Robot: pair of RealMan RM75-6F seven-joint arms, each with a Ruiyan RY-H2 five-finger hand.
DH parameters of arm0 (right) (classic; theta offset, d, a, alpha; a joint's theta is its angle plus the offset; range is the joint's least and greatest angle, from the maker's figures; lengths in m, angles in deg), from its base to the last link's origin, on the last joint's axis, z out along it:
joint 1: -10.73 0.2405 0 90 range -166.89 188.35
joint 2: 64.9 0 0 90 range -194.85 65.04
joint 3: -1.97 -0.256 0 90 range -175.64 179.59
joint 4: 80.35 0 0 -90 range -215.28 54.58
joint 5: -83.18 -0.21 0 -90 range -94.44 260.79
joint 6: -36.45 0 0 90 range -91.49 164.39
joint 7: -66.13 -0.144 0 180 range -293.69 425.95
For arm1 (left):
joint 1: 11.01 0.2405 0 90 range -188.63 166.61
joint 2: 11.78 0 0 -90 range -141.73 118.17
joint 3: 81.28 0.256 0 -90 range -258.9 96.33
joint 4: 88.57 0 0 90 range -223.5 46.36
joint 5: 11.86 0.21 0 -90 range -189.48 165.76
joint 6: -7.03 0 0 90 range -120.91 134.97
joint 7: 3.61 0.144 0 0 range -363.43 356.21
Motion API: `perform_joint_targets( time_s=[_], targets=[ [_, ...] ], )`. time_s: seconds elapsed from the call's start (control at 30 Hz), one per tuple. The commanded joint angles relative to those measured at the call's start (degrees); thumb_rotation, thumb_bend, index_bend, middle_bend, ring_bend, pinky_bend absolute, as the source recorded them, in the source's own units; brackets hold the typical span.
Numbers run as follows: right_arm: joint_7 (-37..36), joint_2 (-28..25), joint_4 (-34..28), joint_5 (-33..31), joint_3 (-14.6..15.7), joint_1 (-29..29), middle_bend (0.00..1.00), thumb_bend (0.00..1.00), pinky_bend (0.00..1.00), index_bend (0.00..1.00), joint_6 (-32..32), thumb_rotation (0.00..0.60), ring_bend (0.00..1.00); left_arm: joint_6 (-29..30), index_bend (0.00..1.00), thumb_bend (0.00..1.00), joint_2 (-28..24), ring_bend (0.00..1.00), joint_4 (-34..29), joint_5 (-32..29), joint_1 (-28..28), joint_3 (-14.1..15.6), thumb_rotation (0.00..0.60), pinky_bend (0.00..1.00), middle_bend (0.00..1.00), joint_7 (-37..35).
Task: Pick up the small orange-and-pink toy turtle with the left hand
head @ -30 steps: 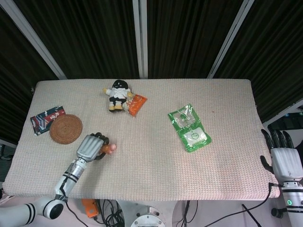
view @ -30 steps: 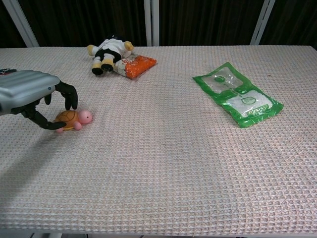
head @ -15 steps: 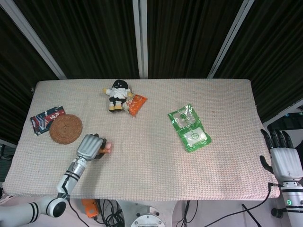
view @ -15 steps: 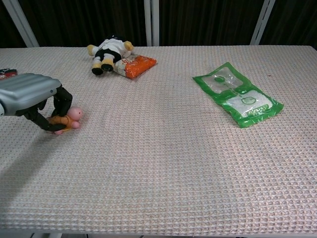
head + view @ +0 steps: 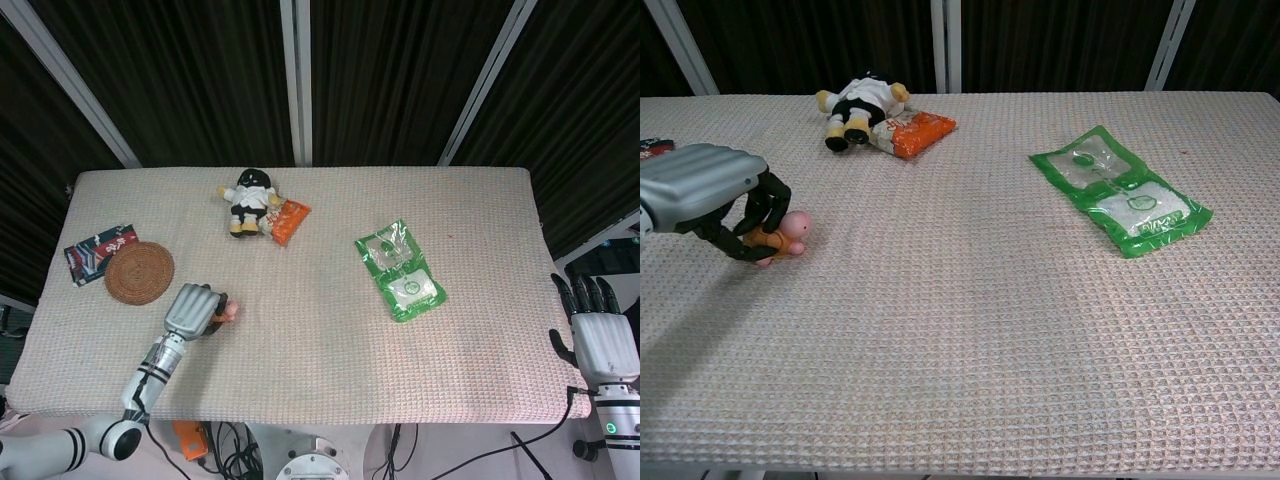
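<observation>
Since a second ago the left hand (image 5: 710, 195) has closed around the toy turtle (image 5: 780, 232), which has shifted a little toward the left edge of the chest view; its pink head now pokes out past the dark fingers (image 5: 768, 205) while the orange shell sits tucked under them. The turtle is at the lower left of the table (image 5: 320, 350), and whether it touches the cloth cannot be told. In the head view the same hand shows at lower left, just below and right of a round woven coaster (image 5: 139, 272), with a small dark printed packet (image 5: 98, 251) beside the coaster at the left edge. Near the top centre lies a plush doll (image 5: 249, 201) in black and white, touching an orange snack bag (image 5: 289, 220) on its right. A green plastic pouch (image 5: 400, 271) lies right of centre, well apart from the turtle. The right hand (image 5: 600, 335) hangs off the table's lower right corner, fingers straight and apart, holding nothing.
</observation>
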Motion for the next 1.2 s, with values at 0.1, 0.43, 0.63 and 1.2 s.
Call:
perform_joint_targets(
  time_s=[0.1,0.43,0.63,1.2],
  targets=[
    [0.09,-0.01,-0.04,-0.05,0.02,0.03,0.0,0.28,0.0,0.0,0.09,0.6,0.0,0.07,0.39,0.16,-0.8,0.29,-0.59,1.16,-0.05,0.25,0.6,0.57,0.44,-1.57],
    [0.01,0.0,0.04,-0.2,0.03,0.03,0.0,0.28,0.0,0.0,0.19,0.6,0.0,-0.13,0.34,0.15,-1.27,0.25,-1.56,1.18,-0.23,0.06,0.6,0.55,0.38,-1.21],
    [-0.15,0.04,0.25,-0.51,0.06,0.06,0.0,0.28,0.0,0.0,0.5,0.6,0.0,-0.54,0.39,0.15,0.09,0.25,-0.07,0.31,-0.58,-0.51,0.6,0.55,0.39,-0.51],
    [-0.67,0.1,0.76,-0.72,0.02,0.08,0.0,0.28,0.0,0.0,0.65,0.6,0.0,-0.59,0.73,0.31,2.37,0.51,2.17,-1.0,-0.91,-0.87,0.6,0.66,0.7,1.69]
  ],
)
